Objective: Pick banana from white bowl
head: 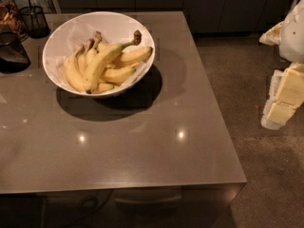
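Note:
The white bowl (71,30) stands on the grey table, back left of centre. It holds several yellow bananas. The banana (105,60), the longest one, lies diagonally on top of the others, with its dark-brown stem tip pointing up to the right near the bowl's far rim. My gripper (281,103) is cream-white and hangs at the right edge of the view, over the floor and well clear of the table and the bowl. It holds nothing that I can see.
A dark wire-mesh cup (34,20) and a dark container (10,53) stand at the table's left edge left of the bowl. The grey table (156,141) ends at the right and front. Brown floor (266,175) lies to the right. Dark cabinets run along the back.

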You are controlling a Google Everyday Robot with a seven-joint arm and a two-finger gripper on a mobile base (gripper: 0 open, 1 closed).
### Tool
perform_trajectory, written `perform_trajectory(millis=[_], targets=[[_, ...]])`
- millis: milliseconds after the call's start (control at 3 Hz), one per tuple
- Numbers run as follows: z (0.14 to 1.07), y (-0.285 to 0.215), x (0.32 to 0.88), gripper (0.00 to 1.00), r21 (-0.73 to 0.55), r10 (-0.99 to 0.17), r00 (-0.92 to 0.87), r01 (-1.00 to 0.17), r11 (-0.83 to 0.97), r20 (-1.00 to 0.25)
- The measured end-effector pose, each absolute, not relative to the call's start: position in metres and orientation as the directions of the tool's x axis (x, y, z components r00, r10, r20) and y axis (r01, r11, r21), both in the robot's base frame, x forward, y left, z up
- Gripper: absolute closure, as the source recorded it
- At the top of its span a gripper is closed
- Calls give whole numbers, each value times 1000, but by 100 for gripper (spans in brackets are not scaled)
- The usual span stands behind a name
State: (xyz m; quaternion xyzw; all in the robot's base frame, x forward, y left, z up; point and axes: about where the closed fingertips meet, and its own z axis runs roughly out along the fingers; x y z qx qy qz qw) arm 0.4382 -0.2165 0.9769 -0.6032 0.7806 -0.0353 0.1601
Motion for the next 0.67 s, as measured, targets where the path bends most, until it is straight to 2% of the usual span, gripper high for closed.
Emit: perform_trajectory(millis=[667], targets=[[981, -210, 443, 0, -250, -953, -208, -932, 261, -220]])
